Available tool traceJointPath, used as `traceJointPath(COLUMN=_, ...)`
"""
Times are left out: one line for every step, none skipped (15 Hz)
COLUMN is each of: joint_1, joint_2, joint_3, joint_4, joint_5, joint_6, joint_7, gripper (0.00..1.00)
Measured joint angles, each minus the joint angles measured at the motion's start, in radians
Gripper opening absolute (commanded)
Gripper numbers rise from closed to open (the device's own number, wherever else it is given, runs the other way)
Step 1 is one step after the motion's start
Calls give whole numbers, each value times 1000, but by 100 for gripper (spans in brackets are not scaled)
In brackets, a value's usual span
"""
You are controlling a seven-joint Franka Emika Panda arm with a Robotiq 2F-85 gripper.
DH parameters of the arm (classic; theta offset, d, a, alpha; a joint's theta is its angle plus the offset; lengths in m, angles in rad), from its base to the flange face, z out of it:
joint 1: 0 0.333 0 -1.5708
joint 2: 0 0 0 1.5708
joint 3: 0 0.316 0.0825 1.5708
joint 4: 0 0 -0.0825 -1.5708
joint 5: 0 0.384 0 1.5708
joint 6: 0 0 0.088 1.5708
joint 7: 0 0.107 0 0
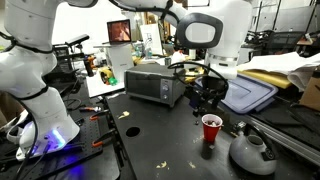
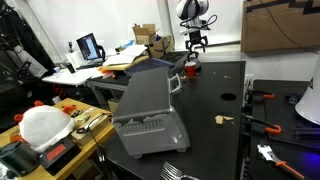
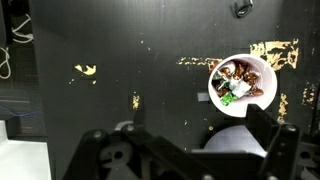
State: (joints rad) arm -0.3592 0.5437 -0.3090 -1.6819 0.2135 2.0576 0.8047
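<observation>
My gripper [image 3: 198, 122] is open and empty, its two black fingers spread wide at the bottom of the wrist view. It hangs above the black table [image 3: 120, 40], close to a red cup [image 1: 211, 128] that also shows in an exterior view [image 2: 190, 68]. From above, the cup [image 3: 241, 85] has a white inside and holds brown and green wrapped pieces. It lies just ahead of my right finger, not between the fingers. The gripper shows in both exterior views [image 1: 205, 95] [image 2: 195, 43]. A pale grey round shape [image 3: 235, 152] lies low between the fingers; what it is cannot be told.
A grey toaster oven [image 1: 152, 85] [image 2: 150, 110] stands on the table. A grey kettle [image 1: 250, 152] sits near the cup, and a blue-grey lid [image 1: 250, 96] lies behind. Yellowish worn patches dot the table. Red-handled tools [image 2: 265, 99] lie at one edge.
</observation>
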Motion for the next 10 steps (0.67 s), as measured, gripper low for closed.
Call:
traceJointPath(joint_1=5, joint_2=-4, joint_3=0, joint_4=-18, joint_5=0, joint_6=18, joint_7=-9, gripper=100)
traceJointPath(joint_1=10, joint_2=-7, joint_3=0, joint_4=-35, joint_5=0, joint_6=35, joint_7=-18, gripper=100)
traceJointPath(joint_1=16, joint_2=-10, joint_3=0, joint_4=-52, joint_5=0, joint_6=54, joint_7=-29, gripper=100)
traceJointPath(joint_1=19, joint_2=-11, joint_3=0, joint_4=-68, joint_5=-1, joint_6=72, joint_7=-39, gripper=100)
traceJointPath(joint_1=23, joint_2=-12, joint_3=0, joint_4=-83, joint_5=-3, joint_6=91, joint_7=-50, gripper=100)
traceJointPath(joint_1=26, joint_2=-12, joint_3=0, joint_4=-98, joint_5=-4, joint_6=108, joint_7=-59, gripper=100)
traceJointPath(joint_1=27, joint_2=-12, joint_3=0, joint_4=-111, joint_5=-6, joint_6=124, joint_7=-68, gripper=100)
traceJointPath(joint_1=28, joint_2=-12, joint_3=0, joint_4=-125, joint_5=-6, joint_6=138, joint_7=-77, gripper=100)
traceJointPath(joint_1=29, joint_2=-12, joint_3=0, joint_4=-136, joint_5=-7, joint_6=151, joint_7=-82, gripper=100)
traceJointPath(joint_1=29, joint_2=-12, joint_3=0, joint_4=-147, joint_5=-7, joint_6=164, joint_7=-92, gripper=100)
